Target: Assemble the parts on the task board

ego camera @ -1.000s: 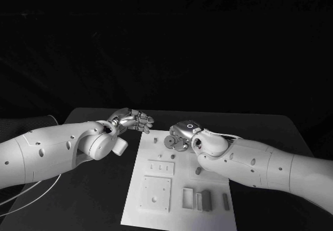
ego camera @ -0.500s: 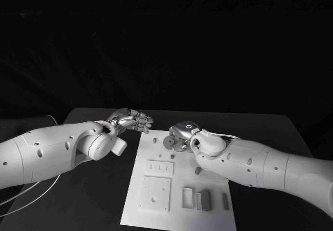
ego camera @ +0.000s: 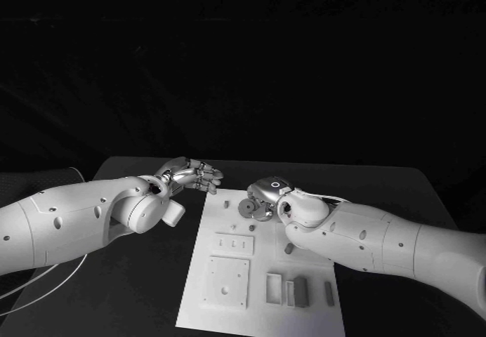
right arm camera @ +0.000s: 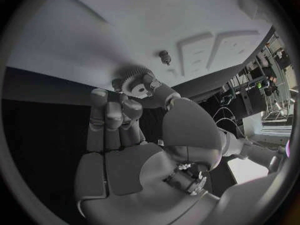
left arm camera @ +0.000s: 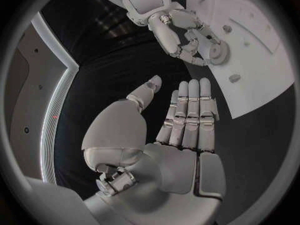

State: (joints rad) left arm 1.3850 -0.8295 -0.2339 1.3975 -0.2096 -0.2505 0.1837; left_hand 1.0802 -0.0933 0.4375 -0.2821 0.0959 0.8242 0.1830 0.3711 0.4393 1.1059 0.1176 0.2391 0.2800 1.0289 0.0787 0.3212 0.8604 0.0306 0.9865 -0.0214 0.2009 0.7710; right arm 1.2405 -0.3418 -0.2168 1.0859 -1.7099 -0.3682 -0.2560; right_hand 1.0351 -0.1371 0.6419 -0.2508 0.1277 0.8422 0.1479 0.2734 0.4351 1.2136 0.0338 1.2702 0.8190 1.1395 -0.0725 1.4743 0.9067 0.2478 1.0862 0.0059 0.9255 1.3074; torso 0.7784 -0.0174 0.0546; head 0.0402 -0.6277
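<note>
The white task board (ego camera: 263, 281) lies lengthwise in the middle of the black table. At its far end my right hand (ego camera: 265, 198) pinches a small toothed gear (ego camera: 246, 208) between thumb and fingers, low over the board. The right wrist view shows the gear (right arm camera: 132, 80) at the fingertips of that hand (right arm camera: 125, 130), close to the board (right arm camera: 125, 25) and near a small peg (right arm camera: 165, 57). My left hand (ego camera: 192, 175) hovers beside the board's far left corner. In its wrist view the left hand (left arm camera: 181, 120) has straight fingers and holds nothing.
Nearer on the board lie a slotted plate (ego camera: 235, 244), a square plate (ego camera: 228, 281) and several upright blocks (ego camera: 293, 291). A small peg (ego camera: 226, 205) stands left of the gear. Black table runs along both long sides of the board.
The right forearm has edged slightly inward. Both hands and the gear stay where they were.
</note>
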